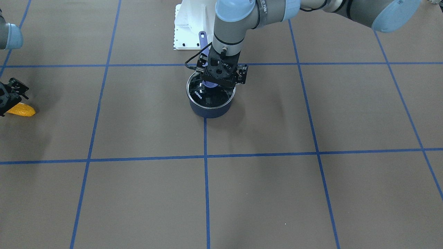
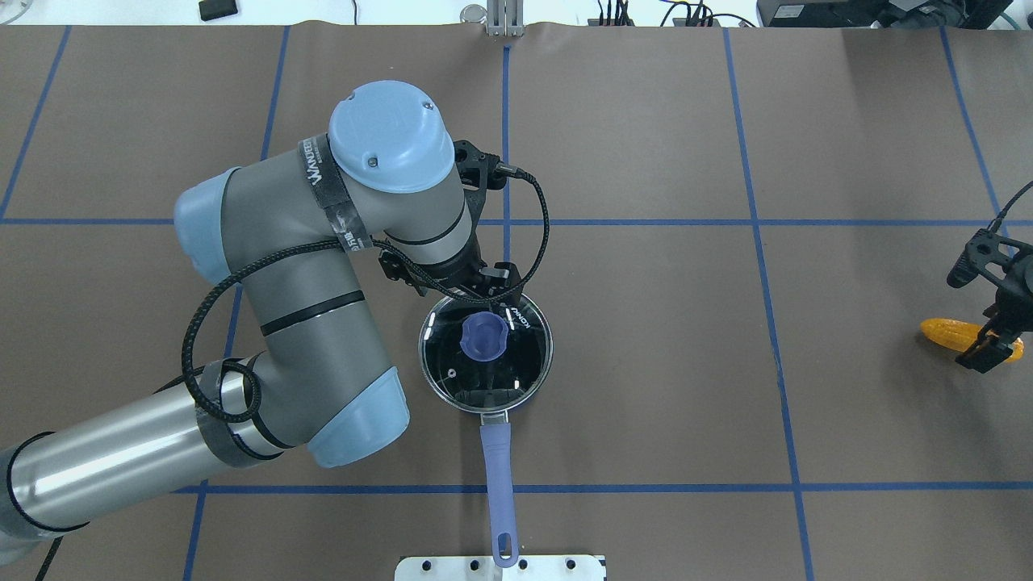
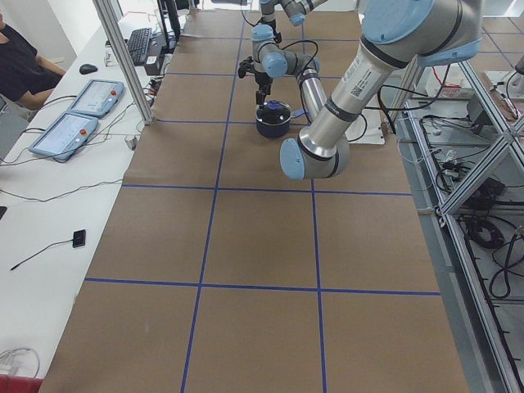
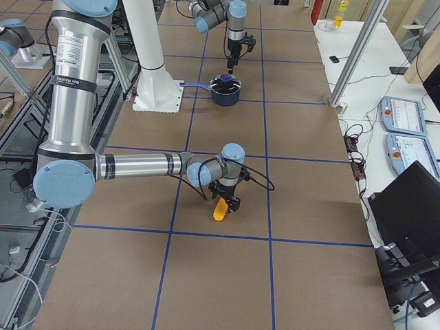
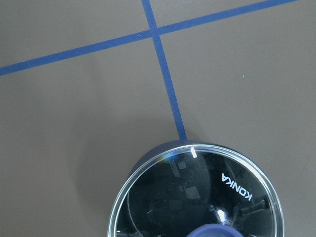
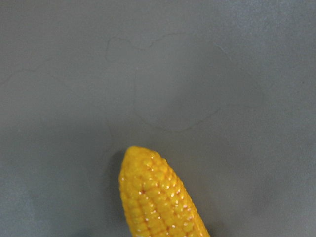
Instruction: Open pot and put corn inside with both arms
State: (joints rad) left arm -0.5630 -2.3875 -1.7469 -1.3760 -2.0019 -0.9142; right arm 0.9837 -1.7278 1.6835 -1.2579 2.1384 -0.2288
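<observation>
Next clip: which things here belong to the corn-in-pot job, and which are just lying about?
Belongs to the job: pot; glass lid resting on it; corn, lying outside the pot; left gripper over the lid; right gripper at the corn.
Lying about: white base plate; keyboard; mouse; control pads.

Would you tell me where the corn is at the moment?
In the overhead view, the corn lies on the table at the far right, under the right end effector, well away from the pot at centre.
</observation>
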